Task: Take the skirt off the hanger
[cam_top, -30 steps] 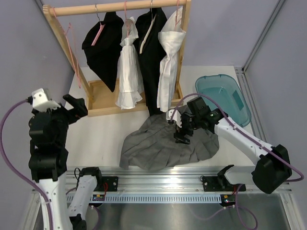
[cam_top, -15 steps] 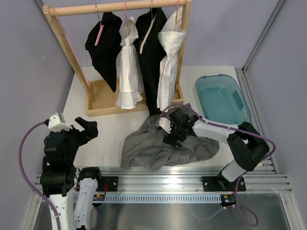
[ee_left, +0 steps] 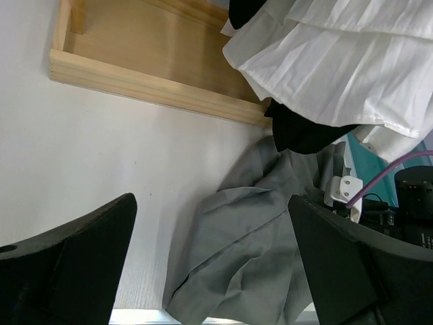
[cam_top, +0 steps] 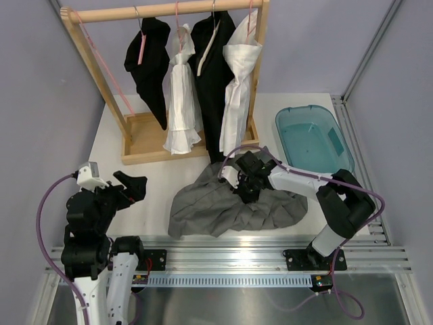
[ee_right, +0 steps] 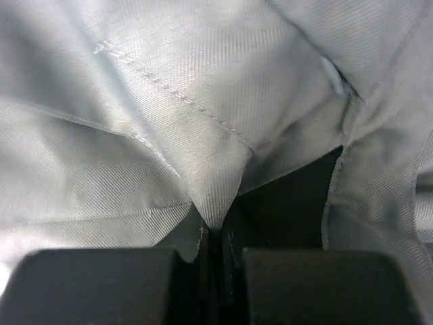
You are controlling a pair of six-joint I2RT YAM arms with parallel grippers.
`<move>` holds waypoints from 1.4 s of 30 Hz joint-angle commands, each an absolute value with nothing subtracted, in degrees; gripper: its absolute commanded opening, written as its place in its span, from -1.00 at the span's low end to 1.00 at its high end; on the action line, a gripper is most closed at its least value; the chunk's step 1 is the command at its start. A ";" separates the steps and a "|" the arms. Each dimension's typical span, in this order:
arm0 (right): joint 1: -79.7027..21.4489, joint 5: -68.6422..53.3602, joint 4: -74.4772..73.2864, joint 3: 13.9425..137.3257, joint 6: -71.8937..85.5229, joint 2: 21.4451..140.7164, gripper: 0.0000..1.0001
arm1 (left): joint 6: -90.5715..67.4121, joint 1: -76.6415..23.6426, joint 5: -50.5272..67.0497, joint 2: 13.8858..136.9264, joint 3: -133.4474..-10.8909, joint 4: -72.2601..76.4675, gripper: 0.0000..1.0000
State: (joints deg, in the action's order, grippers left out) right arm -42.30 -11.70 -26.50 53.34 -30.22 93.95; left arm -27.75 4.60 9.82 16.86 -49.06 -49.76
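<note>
Grey skirt (cam_top: 223, 210) lies crumpled on the counter (cam_top: 152, 179), at the rack's (cam_top: 143, 157) 6 o'clock. Right gripper (cam_top: 246, 191) is clamped on a fold (near the skirt's top edge); left gripper (cam_top: 132, 185) gapes wide at the skirt's 9 o'clock, apart.

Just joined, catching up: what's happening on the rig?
The right gripper is pinched shut on a fold of the grey skirt, which lies crumpled on the table in front of the wooden rack. The left gripper is open and empty, off to the left. Black and white garments hang on the rack. No hanger shows in the skirt.
</note>
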 commanded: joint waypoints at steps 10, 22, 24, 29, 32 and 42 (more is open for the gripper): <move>-31.74 -44.18 -64.56 70.03 -54.39 70.24 -1.00 | -26.19 4.83 18.01 14.94 -48.25 -44.91 0.98; 7.16 -60.01 -67.01 104.92 -46.69 71.88 -1.00 | -23.73 4.83 23.20 15.99 -48.43 -41.57 0.98; 11.32 -62.39 -63.83 111.69 -38.64 76.54 -1.00 | -23.20 4.83 23.99 16.35 -48.78 -41.40 0.98; 16.61 -62.33 -45.91 117.86 -21.99 84.54 -1.00 | -22.24 4.83 24.61 16.79 -49.31 -41.40 0.98; 16.70 -58.81 -36.67 118.03 -16.44 87.87 -1.00 | -22.41 4.83 24.52 16.18 -49.22 -41.48 0.98; 23.11 -57.40 -34.53 119.98 -15.00 98.96 -1.00 | -20.48 4.83 23.99 14.41 -49.92 -44.91 0.98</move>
State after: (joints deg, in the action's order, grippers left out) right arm 20.73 -57.43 -37.93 119.68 -15.73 99.22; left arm -22.04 4.60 22.55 15.42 -48.25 -44.66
